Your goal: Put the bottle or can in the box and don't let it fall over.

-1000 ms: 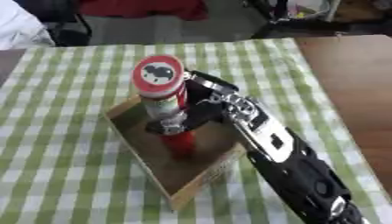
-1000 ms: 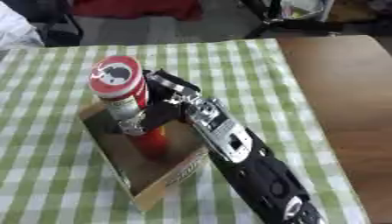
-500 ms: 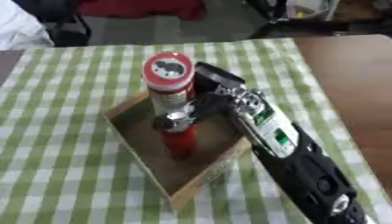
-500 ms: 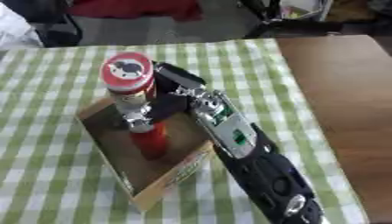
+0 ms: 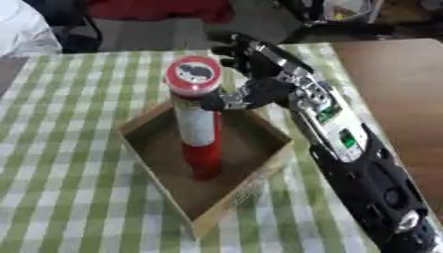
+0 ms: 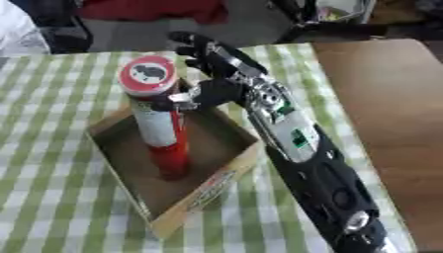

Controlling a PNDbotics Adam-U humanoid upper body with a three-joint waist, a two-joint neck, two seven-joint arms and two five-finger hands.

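Note:
A tall can (image 5: 198, 124), white above and red below with a red lid, stands upright inside the shallow cardboard box (image 5: 252, 183), near the box's middle. My right hand (image 5: 265, 89) is beside the can's upper part on its right, open. Its fingers (image 5: 245, 51) stretch up and away behind the can. The thumb (image 6: 178, 100) points at the can's side; I cannot tell whether it touches. My forearm runs down to the lower right corner. My left hand shows in neither view.
The box lies askew on a green and white checked cloth (image 5: 61, 163). Bare brown tabletop (image 5: 402, 94) runs along the right. Dark chairs and a red object (image 5: 160, 10) stand beyond the far table edge.
My right hand was already open round the can and has drawn away to the right, rising a little. The can stays upright in the box.

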